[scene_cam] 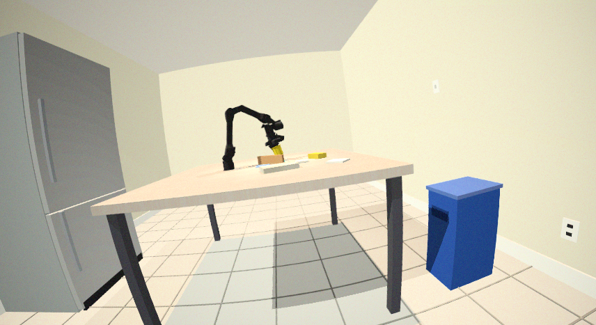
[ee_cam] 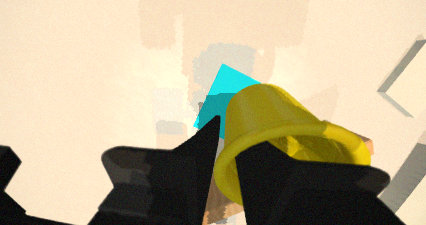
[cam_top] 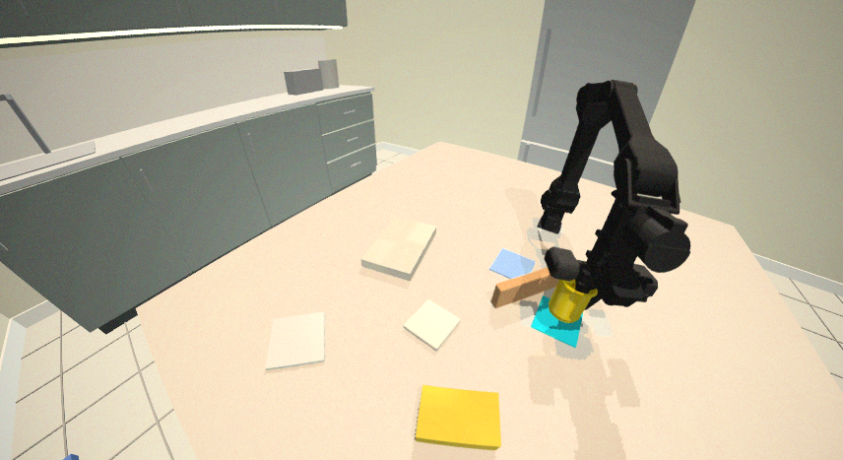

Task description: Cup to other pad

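A yellow cup (cam_top: 567,302) (scene_cam: 277,149) (ee_cam: 267,110) is held by its wall, one finger inside it and one outside. It is tilted somewhat and hangs over the cyan pad (cam_top: 551,329) (ee_cam: 231,80), in the top view covering the pad's upper right part. Whether its base touches the pad cannot be told. My gripper (ee_cam: 225,120) is shut on the cup's wall. Something yellowish shows inside the cup in the wrist view; single marbles cannot be made out. The blue pad (cam_top: 510,264) lies with nothing on it, across the wooden bar from the cyan pad.
The wooden bar (cam_top: 522,288) (scene_cam: 270,159) stands between the two pads, close to the cup. A beige block (cam_top: 400,247) (scene_cam: 280,168), a cream tile (cam_top: 431,324), a pale flat sheet (cam_top: 295,341) and a yellow block (cam_top: 459,417) (scene_cam: 317,155) lie elsewhere on the table.
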Controlling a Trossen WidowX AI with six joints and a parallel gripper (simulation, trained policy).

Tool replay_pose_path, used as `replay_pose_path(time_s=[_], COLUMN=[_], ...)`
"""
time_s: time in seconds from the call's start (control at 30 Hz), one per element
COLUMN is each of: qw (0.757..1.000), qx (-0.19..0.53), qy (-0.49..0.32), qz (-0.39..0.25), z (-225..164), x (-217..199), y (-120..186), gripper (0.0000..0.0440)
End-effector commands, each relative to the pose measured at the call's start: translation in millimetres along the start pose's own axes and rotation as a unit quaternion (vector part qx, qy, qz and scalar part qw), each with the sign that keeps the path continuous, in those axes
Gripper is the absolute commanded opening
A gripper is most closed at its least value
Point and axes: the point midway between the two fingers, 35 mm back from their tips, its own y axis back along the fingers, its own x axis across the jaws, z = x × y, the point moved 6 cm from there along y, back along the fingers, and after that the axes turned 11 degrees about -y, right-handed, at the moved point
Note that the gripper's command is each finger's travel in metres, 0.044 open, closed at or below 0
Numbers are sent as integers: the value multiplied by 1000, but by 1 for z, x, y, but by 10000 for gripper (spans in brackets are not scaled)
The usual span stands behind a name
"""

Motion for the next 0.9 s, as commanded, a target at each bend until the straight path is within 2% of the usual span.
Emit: replay_pose_path(time_s=[0.0,0.2,0.33,0.87], qw=[1000,1000,1000,998], qx=[2,2,-11,-37], qy=[-3,-7,-14,-29], qz=[-5,-7,1,38], z=[-4,-9,-6,-17], x=[1,1,0,-5], y=[-10,-22,-19,14], gripper=[41,75,133,184])
